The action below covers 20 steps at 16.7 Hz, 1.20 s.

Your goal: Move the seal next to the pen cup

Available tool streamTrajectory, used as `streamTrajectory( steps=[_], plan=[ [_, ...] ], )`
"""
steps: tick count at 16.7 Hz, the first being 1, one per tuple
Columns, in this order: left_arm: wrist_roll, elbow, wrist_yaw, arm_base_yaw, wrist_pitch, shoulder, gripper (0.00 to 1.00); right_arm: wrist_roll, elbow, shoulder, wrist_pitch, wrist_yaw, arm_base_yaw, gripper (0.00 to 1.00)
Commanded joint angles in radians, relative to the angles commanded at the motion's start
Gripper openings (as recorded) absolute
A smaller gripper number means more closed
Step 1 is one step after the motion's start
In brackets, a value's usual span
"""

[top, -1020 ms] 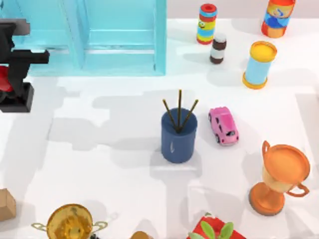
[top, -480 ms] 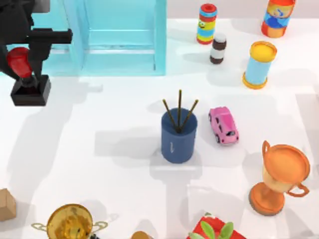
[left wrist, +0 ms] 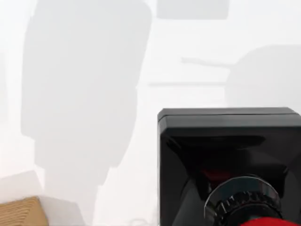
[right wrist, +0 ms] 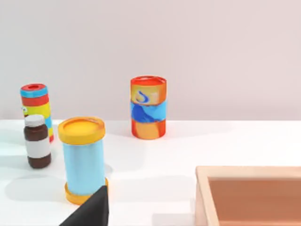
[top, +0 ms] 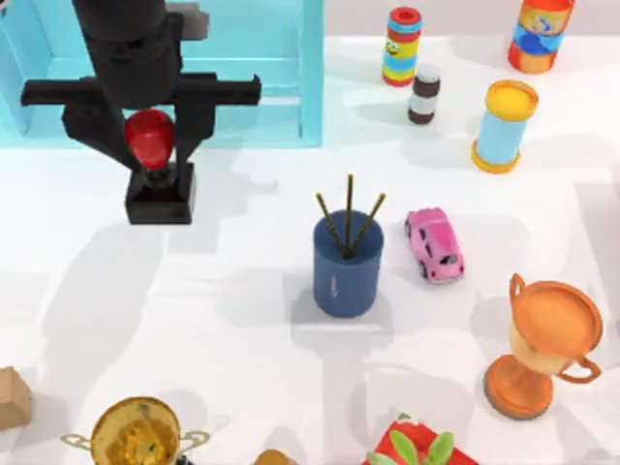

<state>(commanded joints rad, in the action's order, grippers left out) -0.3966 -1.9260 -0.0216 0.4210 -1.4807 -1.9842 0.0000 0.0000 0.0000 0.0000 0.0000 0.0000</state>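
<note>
Left pincer (top: 150, 139) grips the seal (top: 158, 174) by its red knob, fingers closed on both sides, now carried rightward from the tabletop's (top: 242, 368) left edge to ten o'clock of the pen cup (top: 346, 263), well apart from it. No legible writing shows on the seal or cup.

We are holding the seal (top: 159, 184) in our left gripper (top: 151, 139), clamped on its red knob, above the table (top: 223, 368). Between it and the pen cup (top: 346, 266) bare table is lying open. Behind the gripper the blue shelf (top: 242, 68) is blocking passage. Beyond the cup the pink car (top: 434, 244) is crowding that side.
</note>
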Motion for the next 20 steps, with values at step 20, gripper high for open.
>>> streamTrajectory(
  steps=[20],
  plan=[
    [-0.215,0.103,-0.024,0.220,0.112,0.043,0.00,0.000,0.000,0.000,0.000,0.000,0.000,1.00]
  ],
)
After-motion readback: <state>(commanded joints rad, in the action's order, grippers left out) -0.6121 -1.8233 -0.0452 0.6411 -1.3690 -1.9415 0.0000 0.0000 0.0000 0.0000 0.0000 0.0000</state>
